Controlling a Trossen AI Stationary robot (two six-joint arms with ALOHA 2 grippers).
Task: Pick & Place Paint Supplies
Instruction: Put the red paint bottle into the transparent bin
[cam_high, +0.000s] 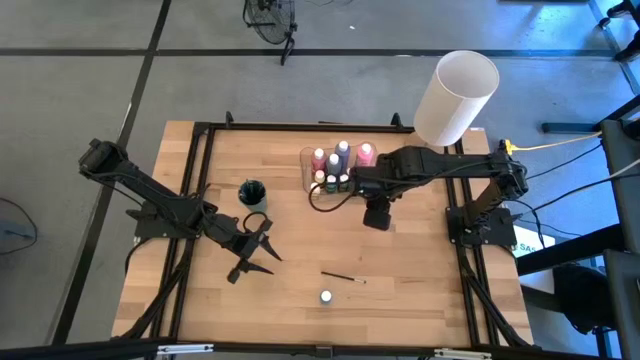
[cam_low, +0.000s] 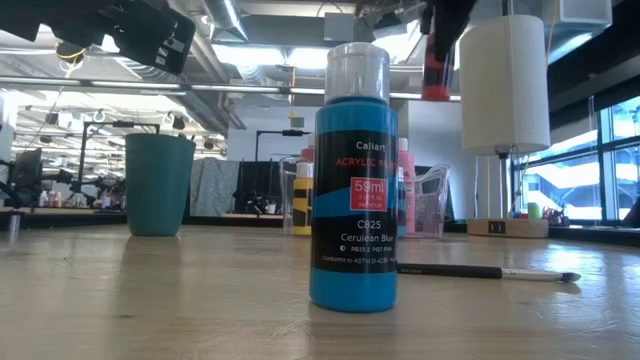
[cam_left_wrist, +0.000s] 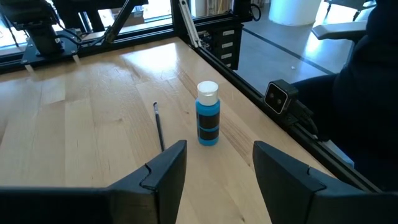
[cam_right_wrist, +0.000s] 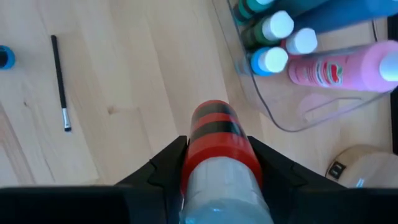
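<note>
Red bottle (cam_right_wrist: 221, 155) pinched in my right gripper (cam_right_wrist: 217, 163), above tabletop centre, beside clear bin (cam_high: 312, 182). Blue bottle (cam_high: 326, 296) upright near front edge. My left gripper (cam_high: 262, 247) spread, empty.

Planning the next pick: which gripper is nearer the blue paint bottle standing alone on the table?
Left. The left gripper hangs open beside the blue paint bottle; the right gripper, holding a red bottle, is farther, by the clear container.

You can read the label on the blue paint bottle (cam_low: 354, 180), and the red bottle (cam_right_wrist: 222, 155) is cut off at the right wrist view's edge.
</note>
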